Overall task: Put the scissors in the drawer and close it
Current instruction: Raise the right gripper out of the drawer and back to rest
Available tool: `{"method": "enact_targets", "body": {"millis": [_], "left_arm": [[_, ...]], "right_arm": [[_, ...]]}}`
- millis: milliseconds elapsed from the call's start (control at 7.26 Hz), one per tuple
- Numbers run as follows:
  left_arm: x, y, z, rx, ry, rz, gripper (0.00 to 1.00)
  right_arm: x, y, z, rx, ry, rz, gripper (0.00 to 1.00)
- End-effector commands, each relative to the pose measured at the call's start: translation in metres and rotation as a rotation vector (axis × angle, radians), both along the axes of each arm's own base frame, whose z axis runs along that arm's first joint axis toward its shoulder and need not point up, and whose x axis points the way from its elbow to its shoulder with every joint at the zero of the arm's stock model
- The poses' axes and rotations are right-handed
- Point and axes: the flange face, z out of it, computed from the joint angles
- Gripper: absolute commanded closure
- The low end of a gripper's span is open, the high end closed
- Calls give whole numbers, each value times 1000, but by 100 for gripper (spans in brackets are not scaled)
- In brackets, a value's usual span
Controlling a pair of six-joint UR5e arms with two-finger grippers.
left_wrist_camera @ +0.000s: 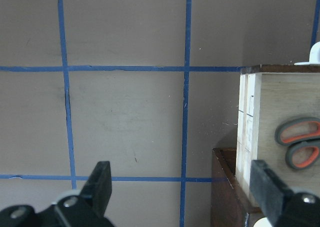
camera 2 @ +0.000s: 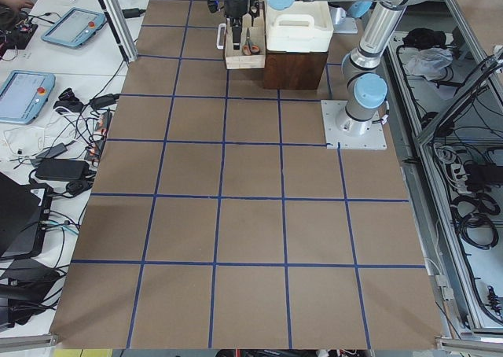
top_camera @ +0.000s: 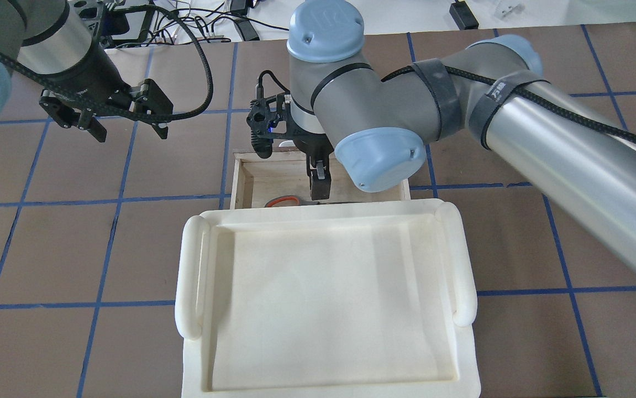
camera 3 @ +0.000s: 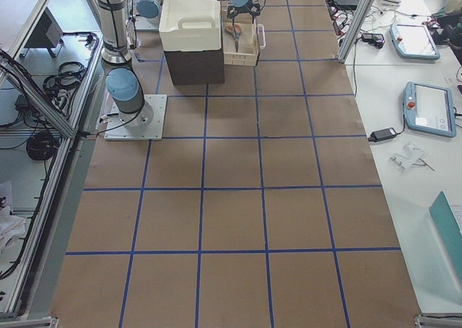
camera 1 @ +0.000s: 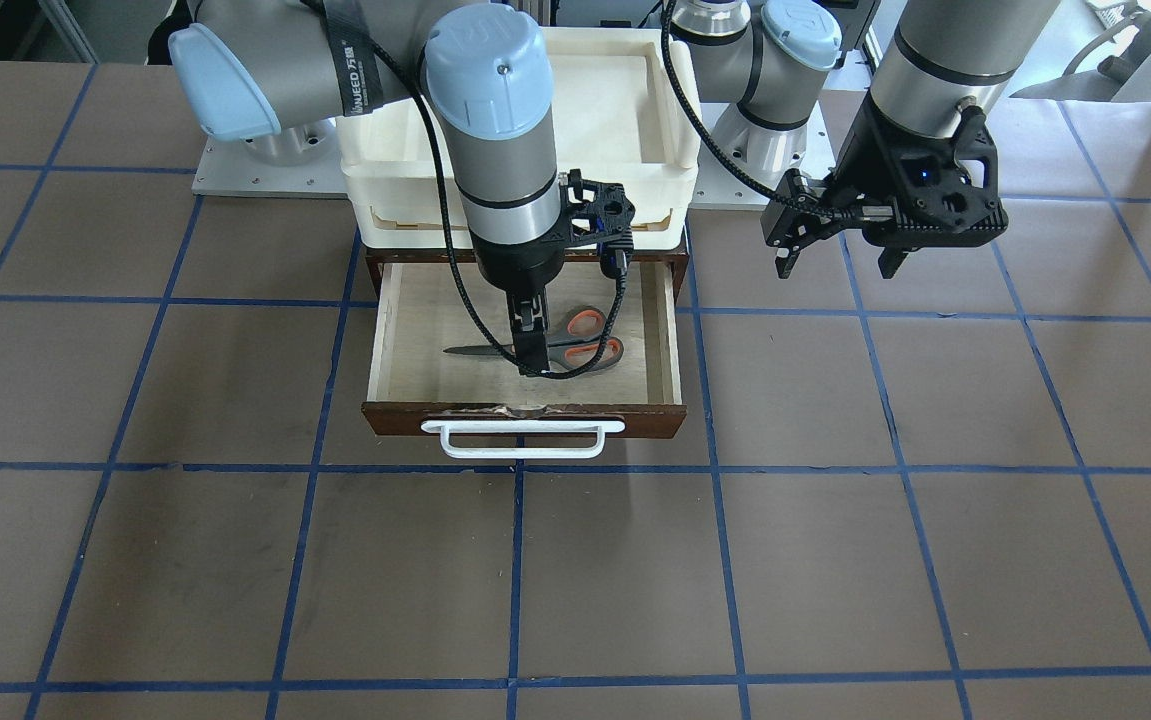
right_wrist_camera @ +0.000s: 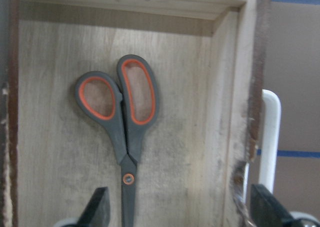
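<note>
Scissors [right_wrist_camera: 127,152]: flat on the drawer floor, lying crosswise, blades shut.
Right gripper [camera 1: 532,345]: up above the drawer, fingers [right_wrist_camera: 98,207] spread wide either side of the blades, gripping nothing.
Drawer [camera 1: 415,417]: pulled right out, so closing it is the bit left, I'd say.
Left gripper [camera 1: 838,262]: hanging over the table off to the drawer's side, spread wide too, empty.
Risk: the cable [camera 1: 446,230] droops in a loop over the scissors. Moving away could hook a finger loop and drag them along. Shoving the front off-centre might cock the drawer and jam it.
Around: cream tray [camera 1: 395,190] sits on top of the cabinet [camera 3: 193,66], and the white handle [camera 1: 525,453] sticks out front.
</note>
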Motion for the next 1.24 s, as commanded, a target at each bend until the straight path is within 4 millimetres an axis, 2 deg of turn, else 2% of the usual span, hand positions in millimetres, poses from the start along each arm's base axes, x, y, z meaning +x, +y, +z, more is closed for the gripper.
{"method": "enact_targets", "body": {"millis": [0,138,276,413,551,689,827,1102], "left_arm": [[0,0,0,1,0,0,0],[0,0,0,-1,0,0,0],[0,0,1,-3,0,0,0],[0,1,1,-1,1,0,0],[0,-2,-2,2,3,0,0],[0,-6,-4,-4,4,0,0],[1,-10,-5,-10,6,3,0],[4,-15,-5,-11,18,8,0]], "right_arm": [[-62,-21,50,-93,8,-132,0],[-111,-28,74,-126,44,-218,0],[-153,-35,88,-128,40,-295,0],[-188,-36,100,-126,35,-395,0],[-210,-31,116,-143,24,-493,0],[-227,-30,122,-143,20,-571,0],[-235,-22,126,-117,22,-675,0],[-236,-15,122,-44,-15,-1013,0]]}}
